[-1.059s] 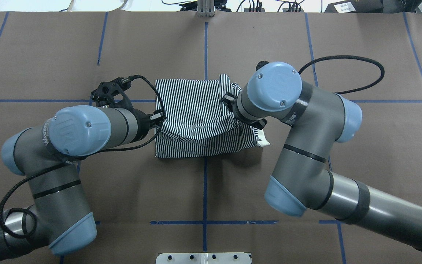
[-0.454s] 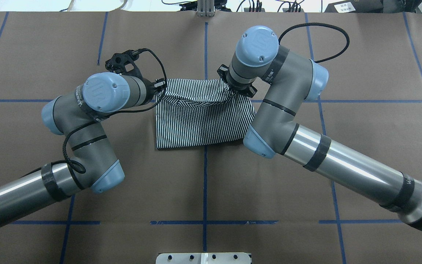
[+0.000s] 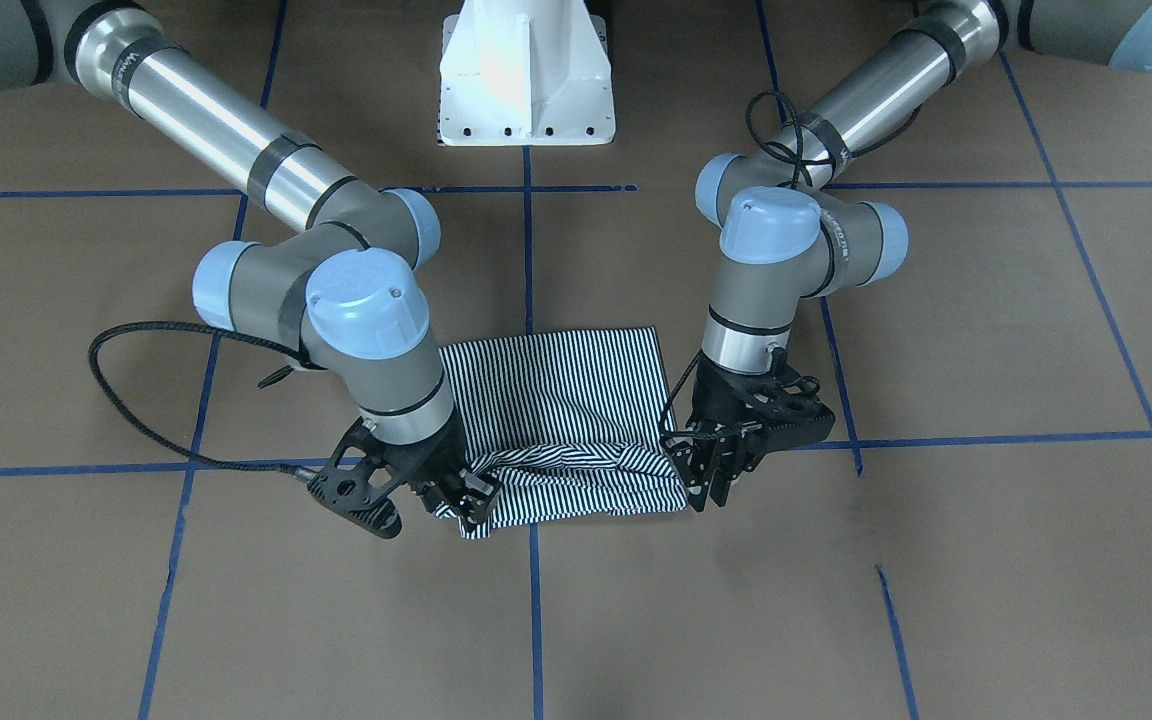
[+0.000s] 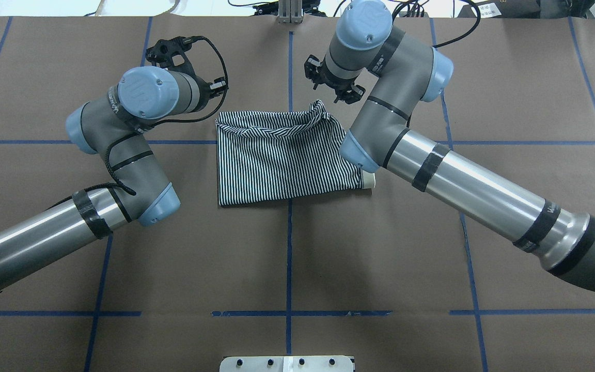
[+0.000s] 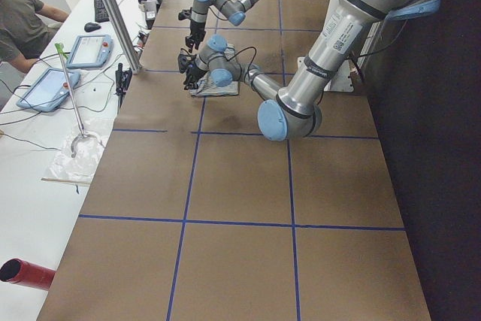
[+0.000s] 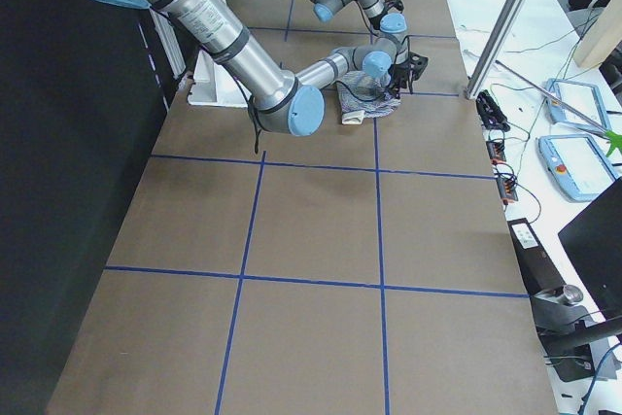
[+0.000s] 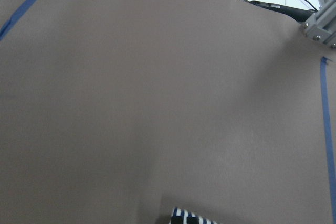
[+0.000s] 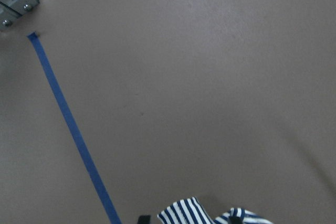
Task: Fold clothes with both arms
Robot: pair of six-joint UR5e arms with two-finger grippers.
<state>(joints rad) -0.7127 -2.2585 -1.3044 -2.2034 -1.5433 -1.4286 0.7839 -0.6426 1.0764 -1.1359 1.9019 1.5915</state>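
Overhead exterior: left arm (image 4: 127,160) and right arm (image 4: 463,178) bend inward toward polo shirt (image 4: 282,160); left tool (image 3: 716,478) released, right tool (image 3: 464,495) unclear.

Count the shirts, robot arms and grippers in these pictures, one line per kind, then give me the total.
Striped polo shirt: 1
Robot arms: 2, left arm and right arm
Grippers: 2, left gripper and right gripper
Total: 5
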